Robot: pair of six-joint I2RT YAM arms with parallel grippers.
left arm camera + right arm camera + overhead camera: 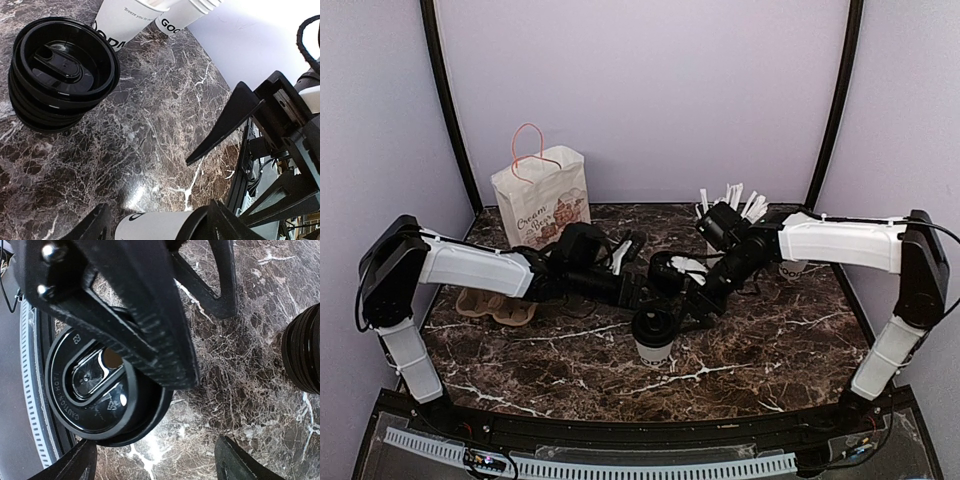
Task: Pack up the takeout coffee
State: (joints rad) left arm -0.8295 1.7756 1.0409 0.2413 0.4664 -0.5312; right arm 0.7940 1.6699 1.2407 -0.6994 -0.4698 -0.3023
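Observation:
The takeout coffee [652,338], a white cup with a black dome lid, stands upright at the table's front middle. My left gripper [642,300] is open just behind it. In the left wrist view the cup's white side [150,226] lies between my left fingers [95,225], with a gap showing on one side. My right gripper [692,300] is open and empty just right of the cup. In the right wrist view the lid [90,390] sits left of my right gripper [156,442], partly covered by a left finger [125,315].
A stack of black lids [670,268] stands just behind both grippers. A paper bag with pink handles [540,200] stands at the back left, with a cardboard cup carrier [495,305] in front of it. A cup of white sticks [730,200] and a stack of lidless cups [790,268] stand at the back right.

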